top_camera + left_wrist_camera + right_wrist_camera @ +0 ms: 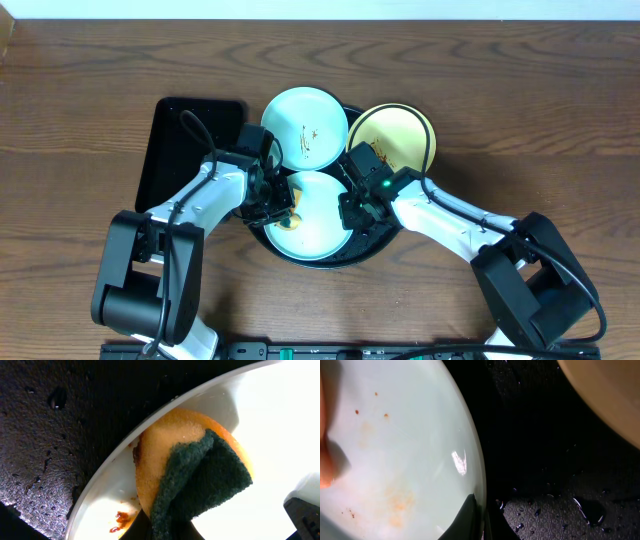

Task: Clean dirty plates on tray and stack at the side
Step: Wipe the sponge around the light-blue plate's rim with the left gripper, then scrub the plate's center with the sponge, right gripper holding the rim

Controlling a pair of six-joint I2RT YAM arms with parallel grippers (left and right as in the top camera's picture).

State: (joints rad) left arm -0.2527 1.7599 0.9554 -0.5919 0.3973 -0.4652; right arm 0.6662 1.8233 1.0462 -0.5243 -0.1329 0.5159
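A dark brown table with a wavy wood grain is seen from above. At the left lies a flat rectangular tray, glossy black with rounded corners. Just right of it sits the round tray, also glossy black with a raised rim, carrying three small round plates.

The left gripper reaches in from the lower left and is clamped tight on a sponge. The sponge is soft, grainy orange-yellow foam with a coarse dark green scouring layer folded over it. It presses on the left inner edge of the near green plate, a smooth, shiny pale mint dish at the front of the round tray. A small brown smear clings to this plate beside the sponge, and faint tan stains and specks mark its centre. The tray surface beside it looks pebbled and beaded with water drops.

Behind it, the far green plate overhangs the round tray's back rim and has thin brown streaks. At the back right rests the yellow plate, pale and matte-looking, with a browned edge.

The right gripper comes in from the lower right, its dark fingers pinched together on the right rim of the near green plate.
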